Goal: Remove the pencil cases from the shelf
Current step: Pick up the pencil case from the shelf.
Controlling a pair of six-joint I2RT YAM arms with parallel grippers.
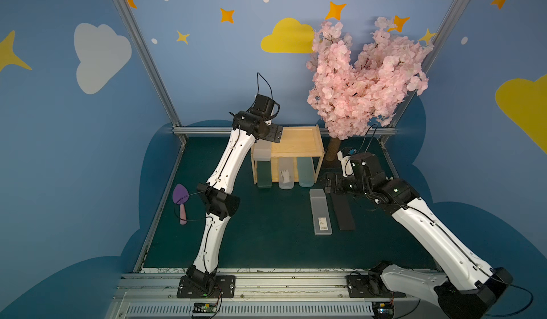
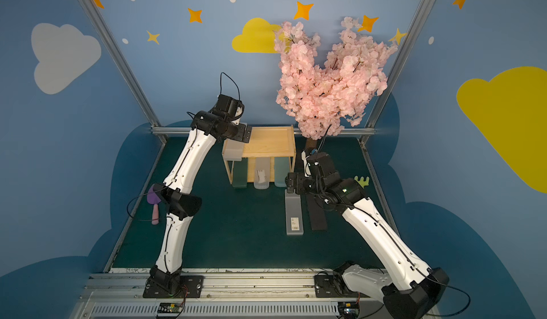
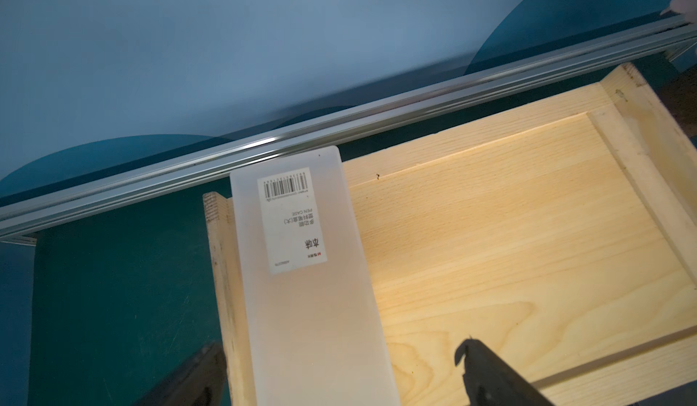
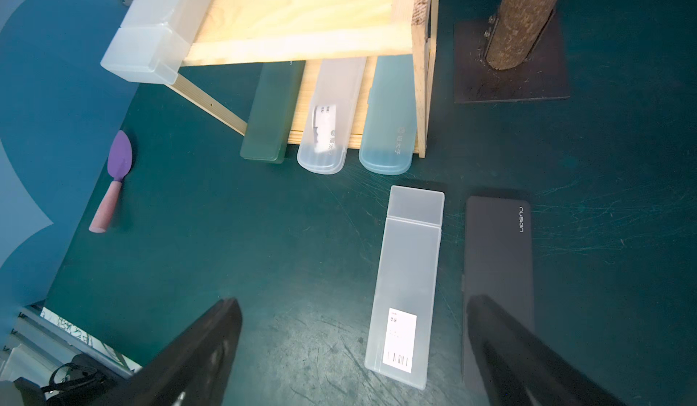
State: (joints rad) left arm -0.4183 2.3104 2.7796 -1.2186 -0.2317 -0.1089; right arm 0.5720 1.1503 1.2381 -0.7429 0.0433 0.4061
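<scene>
Purple trowel point(image 1: 179, 194): lies on the green desk point(image 1: 266, 237), far left, beside the left arm.
Left end effector point(image 3: 339, 347): fingers spread wide, poised above the frosted white case point(image 3: 301, 272) and straddling its rear to middle part; no grip on it shows.
Top tier: that case lies along the left edge of the pale wooden shelf point(image 1: 299, 142), its front end overhanging.
Lower tier: dark green case point(image 1: 264, 175), clear case point(image 1: 286, 176) and light blue case point(image 1: 306, 172) sit side by side, front ends jutting past the shelf's front.
Desk, right of centre: second frosted case point(image 1: 320, 211) and black case point(image 1: 343, 215) lie parallel, just apart, off the shelf.
Right end effector point(image 4: 350, 306): fingers spread, holding nothing, hovering above those two cases.
Green toy rake point(image 2: 361, 180): on the desk at far right, partly hidden behind the right arm.
</scene>
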